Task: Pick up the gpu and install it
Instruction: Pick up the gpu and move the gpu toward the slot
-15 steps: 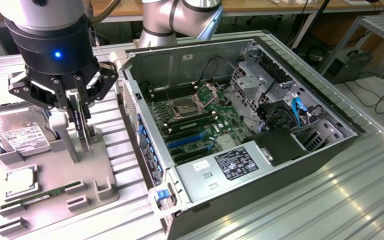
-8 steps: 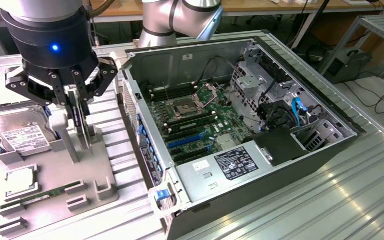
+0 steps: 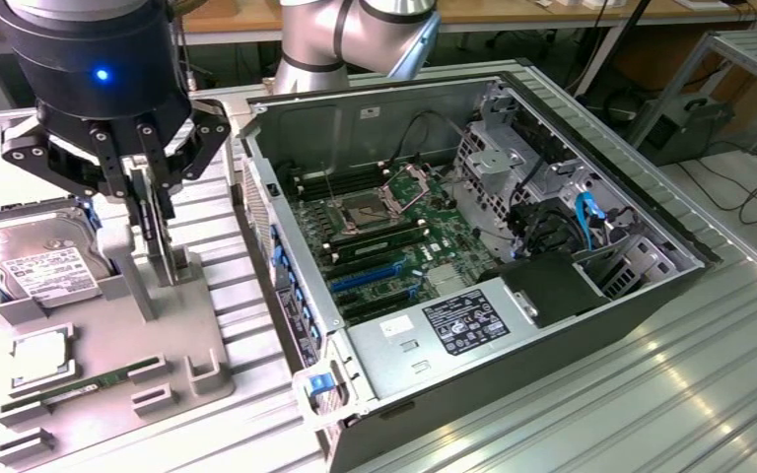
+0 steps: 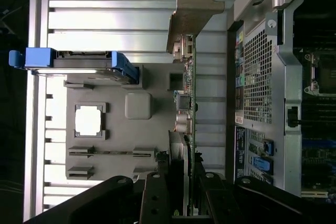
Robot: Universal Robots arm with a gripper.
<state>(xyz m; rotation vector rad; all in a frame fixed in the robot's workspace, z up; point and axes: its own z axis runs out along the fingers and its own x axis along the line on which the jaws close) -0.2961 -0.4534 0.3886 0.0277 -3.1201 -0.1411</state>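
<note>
On the exterior view's left, above the grey parts holder (image 3: 103, 325), the gripper (image 3: 151, 182) hangs straight down with its fingers (image 4: 155, 198) pinching the gpu (image 3: 158, 236) from both flat sides. The card stands on edge and upright, the position that the holder's slot gives it. This exposes both faces for a narrow side grip and keeps the fan clear of the pads. In the wrist view the gpu (image 4: 190, 103) is seen edge-on, with its silver bracket (image 4: 191, 9) at the end farthest from the gripper (image 4: 186, 192). The card's lower edge sits at the holder's slot posts. Whether it has cleared them cannot be told.

The other parts lie in their own recesses in the holder:
- the hard drive (image 3: 36, 261), on edge, with its white label facing sideways;
- the processor (image 3: 39, 357), flat in a square pocket;
- the RAM stick (image 3: 76, 384), laid lengthwise in a narrow channel.

The computer case (image 3: 484, 246) lies on its side on the ribbed tabletop (image 3: 694, 374), just beside the holder. Its open side faces up, so the motherboard (image 3: 378, 227) and its blue slots can be reached from above.

The drive label and the power supply label (image 3: 464, 325) carry printed text and symbols. None of it can be read. A blue indicator lamp (image 3: 102, 73) is lit on the gripper body.
</note>
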